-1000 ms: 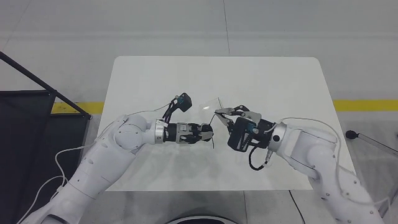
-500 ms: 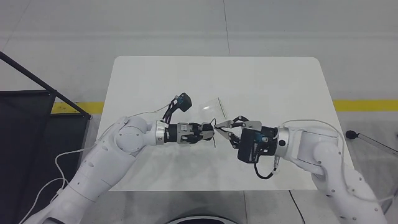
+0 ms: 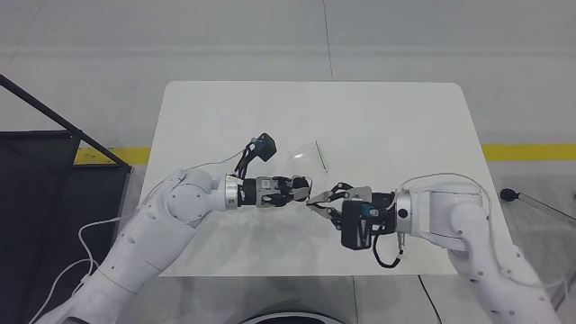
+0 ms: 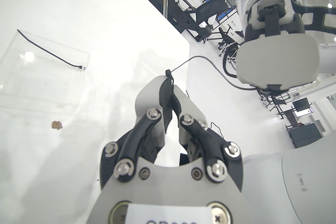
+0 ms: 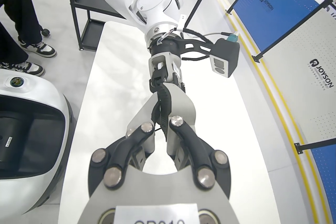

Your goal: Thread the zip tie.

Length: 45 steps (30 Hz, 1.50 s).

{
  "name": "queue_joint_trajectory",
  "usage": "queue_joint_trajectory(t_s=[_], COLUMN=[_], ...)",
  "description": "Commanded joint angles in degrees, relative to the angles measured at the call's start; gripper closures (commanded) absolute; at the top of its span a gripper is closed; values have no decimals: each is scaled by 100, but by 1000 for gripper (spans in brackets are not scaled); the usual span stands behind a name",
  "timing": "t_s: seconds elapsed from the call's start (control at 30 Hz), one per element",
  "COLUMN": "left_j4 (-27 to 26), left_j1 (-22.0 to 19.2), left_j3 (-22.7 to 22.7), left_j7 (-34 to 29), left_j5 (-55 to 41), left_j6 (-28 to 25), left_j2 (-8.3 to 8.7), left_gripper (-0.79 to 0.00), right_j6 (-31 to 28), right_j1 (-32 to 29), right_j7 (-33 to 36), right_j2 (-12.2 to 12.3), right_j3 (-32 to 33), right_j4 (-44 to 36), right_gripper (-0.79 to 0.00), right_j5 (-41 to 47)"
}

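Note:
A thin black zip tie (image 4: 210,62) arcs through the air between my two grippers above the white table (image 3: 405,117). My left gripper (image 4: 168,86) is shut on the tie's head end, which pokes out past its fingertips. The tie's other end runs into my right gripper (image 5: 161,93), which is shut on it. In the top view the left gripper (image 3: 301,189) and right gripper (image 3: 319,202) stand tip to tip near the table's front middle. In the right wrist view the left gripper (image 5: 164,75) sits just beyond my right fingertips.
A clear plastic tray (image 4: 39,72) lies flat on the table behind the grippers, with a second black zip tie (image 4: 52,51) on it; in the top view the tray (image 3: 308,153) is near the centre. A small brown scrap (image 4: 57,125) lies beside it.
My right gripper has moved toward the table's front edge and closer in to the left gripper's tip. The left gripper has stayed nearly in place.

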Motion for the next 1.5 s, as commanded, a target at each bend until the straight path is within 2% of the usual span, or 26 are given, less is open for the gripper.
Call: queue_joint_trajectory(t_s=[0.0,0.43,0.57,0.83,1.07,1.33,1.47], left_j4=[-2,-37,-41,-42,-69,-63,-63], left_j1=[4,32,32,35,-8,-134,-134], left_j3=[-2,-17,-12,-10,-8,-54,-54], left_j7=[9,54,36,50,-203,-653,-653], left_j5=[9,48,40,61,176,141,141], left_j6=[-8,-98,-102,-106,-385,-659,-659], left_j2=[-1,1,0,-2,26,87,87], left_gripper=[0,0,0,0,0,0,0], right_j6=[3,3,168,249,3,3,3], right_j1=[34,183,148,-77,-233,-146,-146], right_j7=[84,304,199,-354,-943,-1704,-1704], right_j2=[9,67,72,109,163,389,389], right_j3=[-52,-241,-143,153,414,174,174], right_j4=[12,13,-40,-201,-271,-270,-270], right_gripper=[0,0,0,0,0,0,0], right_j5=[51,263,248,151,134,267,267])
